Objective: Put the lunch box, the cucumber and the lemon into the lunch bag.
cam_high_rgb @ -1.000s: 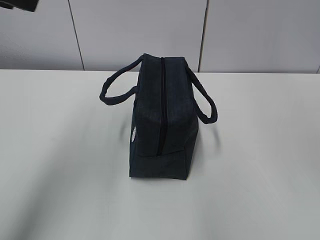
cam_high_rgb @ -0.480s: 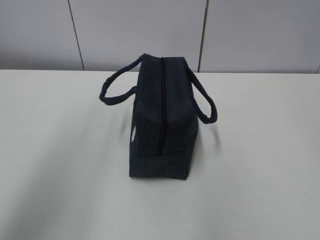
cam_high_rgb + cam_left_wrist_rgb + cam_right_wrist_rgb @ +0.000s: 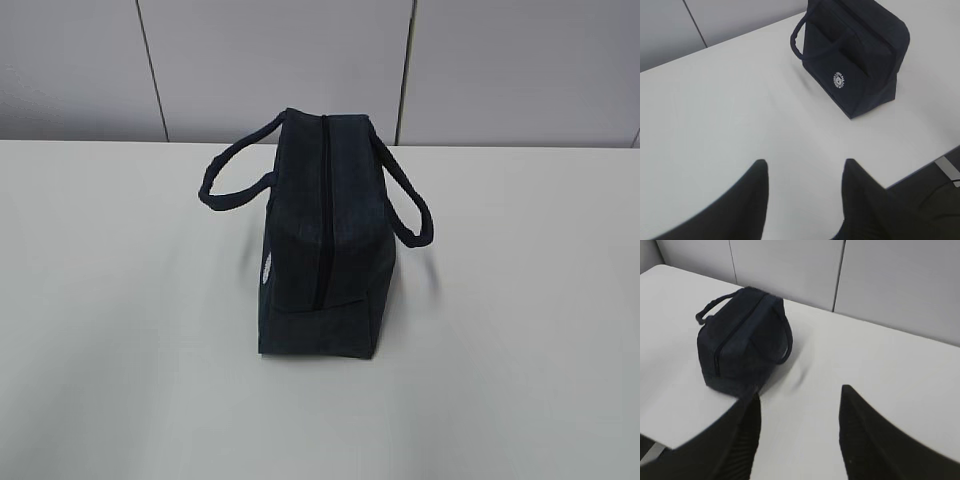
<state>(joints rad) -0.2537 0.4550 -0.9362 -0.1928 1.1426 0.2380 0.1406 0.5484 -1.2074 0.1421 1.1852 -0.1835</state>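
The dark navy lunch bag [image 3: 322, 240] stands on the white table with its top zipper [image 3: 324, 200] closed and both loop handles drooping to the sides. It also shows in the left wrist view [image 3: 855, 55], with its white round logo [image 3: 839, 80], and in the right wrist view [image 3: 742, 347]. My left gripper [image 3: 805, 167] is open and empty, high above the table near its edge. My right gripper [image 3: 800, 392] is open and empty, high to the right of the bag. Neither gripper appears in the exterior view. The lunch box, cucumber and lemon are out of view.
The white table [image 3: 120, 330] runs to a grey panelled wall [image 3: 250, 60] at the back. The table's front edge and the dark floor below show in the left wrist view [image 3: 925, 170].
A dark object in the exterior view's top left corner has gone out of frame. The bag has not moved.
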